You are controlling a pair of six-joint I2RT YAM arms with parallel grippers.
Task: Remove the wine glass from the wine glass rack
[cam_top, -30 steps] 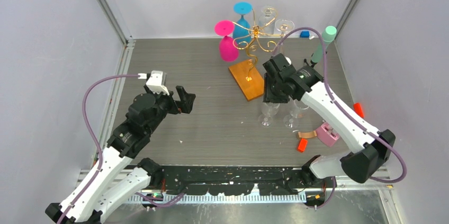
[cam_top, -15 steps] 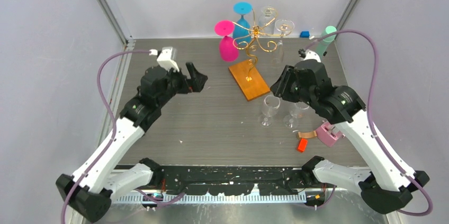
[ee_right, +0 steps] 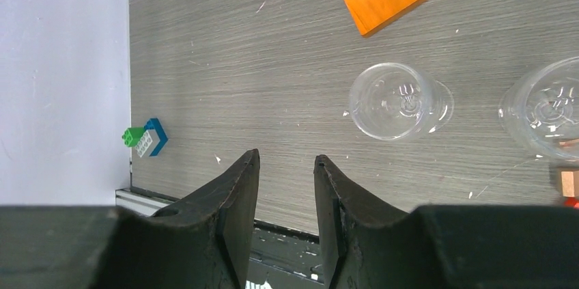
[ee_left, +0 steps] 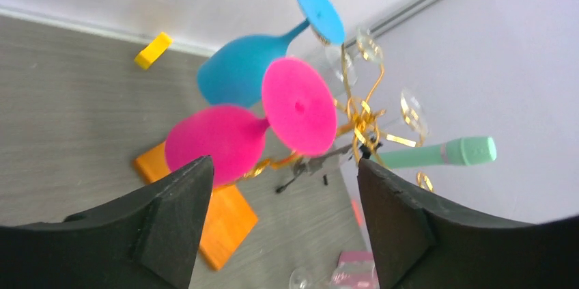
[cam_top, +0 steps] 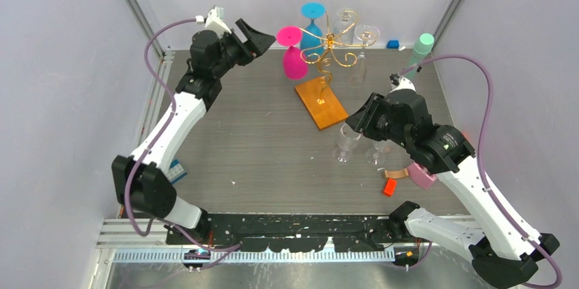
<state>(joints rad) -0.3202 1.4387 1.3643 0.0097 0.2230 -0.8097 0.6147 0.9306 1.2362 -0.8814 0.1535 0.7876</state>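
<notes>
Where the desk [cam_top: 259,145] nears its far edge, a little right of the middle, the wine glass rack [cam_top: 329,48] stands on its orange-brown base [cam_top: 322,102], and the pink wine glass [cam_top: 294,60] hangs bowl-down from a scroll arm on the rack's left side, foot uppermost (on the wire, not lifted off), with a blue glass [cam_top: 312,26] hung just behind it and clear hanging glasses [cam_top: 346,19] on the far and right arms. Just left of the pink foot, raised above the desk, the left gripper [cam_top: 259,37] faces the glass with its jaws spread wide, nothing between them and no contact showing. Toward the front, near the base's near corner, a pair of standing glasses [cam_top: 348,140] sits upright. The right gripper [ee_right: 287,159] hangs above them, tilted well away from straight down, jaws about half apart and holding nothing. A mint-green cylinder [cam_top: 420,50] stands near the far right corner, and a green-and-blue block [cam_top: 176,169] lies by the left edge
</notes>
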